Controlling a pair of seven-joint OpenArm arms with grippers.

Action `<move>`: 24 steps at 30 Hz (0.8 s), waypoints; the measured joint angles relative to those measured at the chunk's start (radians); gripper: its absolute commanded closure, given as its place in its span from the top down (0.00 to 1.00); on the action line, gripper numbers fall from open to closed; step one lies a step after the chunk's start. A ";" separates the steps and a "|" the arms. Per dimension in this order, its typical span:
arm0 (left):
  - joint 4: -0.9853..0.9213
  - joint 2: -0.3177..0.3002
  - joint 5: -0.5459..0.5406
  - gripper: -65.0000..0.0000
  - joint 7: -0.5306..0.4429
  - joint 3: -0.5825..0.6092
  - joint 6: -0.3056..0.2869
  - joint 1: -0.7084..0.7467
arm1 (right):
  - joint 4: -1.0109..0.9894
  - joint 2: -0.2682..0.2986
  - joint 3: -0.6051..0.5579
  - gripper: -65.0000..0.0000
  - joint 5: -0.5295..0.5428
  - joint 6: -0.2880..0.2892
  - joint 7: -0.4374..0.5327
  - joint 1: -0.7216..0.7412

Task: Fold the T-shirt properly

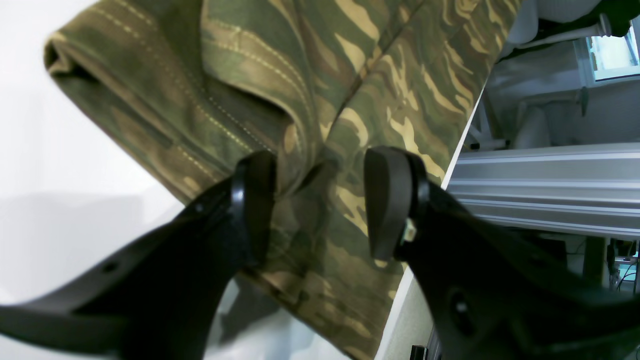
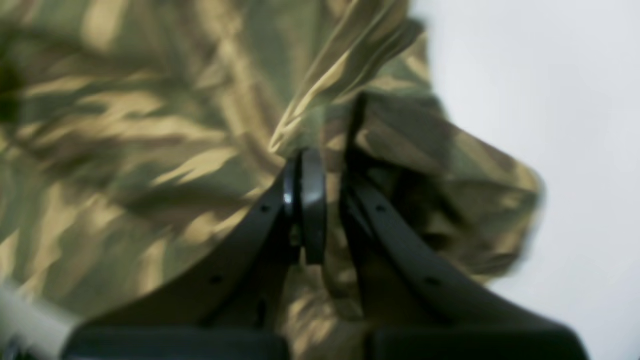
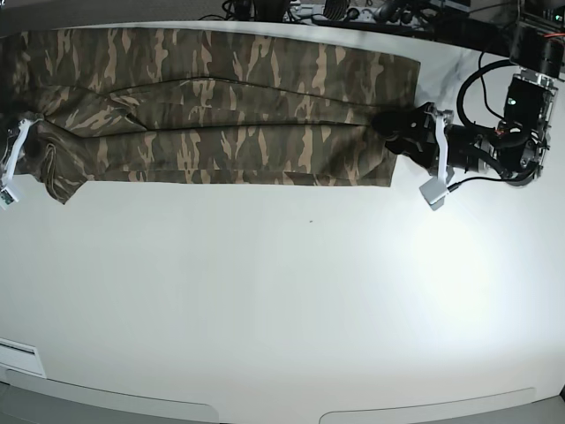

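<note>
Since the shirt (image 3: 221,110) is limp, I'd grab hems — right gripper (image 2: 325,200) pinches cloth, left gripper (image 1: 320,205) gapes, holding nothing.

One T-shirt (image 3: 221,106) is seen, spread in a long folded band across one white counter (image 3: 282,300). Two robot arms are counted, each ending in one hand: the left hand (image 3: 397,124) at one end of the cloth, the right hand (image 2: 332,200) at the other. Each hand is made of two fingers.
</note>
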 measured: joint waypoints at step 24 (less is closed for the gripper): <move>0.000 0.000 -0.006 0.48 0.000 0.000 0.000 0.000 | 0.000 -0.063 0.000 0.76 -0.313 -0.312 0.300 0.064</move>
